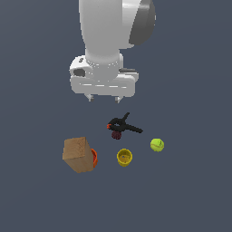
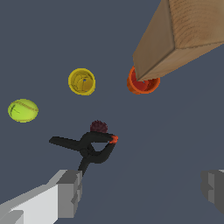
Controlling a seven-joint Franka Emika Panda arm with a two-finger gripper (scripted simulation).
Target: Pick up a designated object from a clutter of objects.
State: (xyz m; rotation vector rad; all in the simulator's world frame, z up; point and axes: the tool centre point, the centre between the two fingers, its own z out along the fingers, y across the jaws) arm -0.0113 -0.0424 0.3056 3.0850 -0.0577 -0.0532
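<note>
The arm's gripper (image 1: 103, 98) hangs above the clutter with its jaws spread wide and empty, both fingers (image 2: 70, 192) visible at the edges of the wrist view. The tennis ball (image 1: 157, 145) — yellow-green, faintly seamed — lies alone on the dark surface (image 1: 190, 190) at the exterior view's right, apart from the yellow cup (image 1: 124, 157) and the black clamp (image 1: 123, 126), beside which sits a small dark red item (image 1: 117, 135). At the exterior view's left the tan box (image 1: 78, 154) stands tilted — an orange item (image 1: 94, 157) touching its side.
</note>
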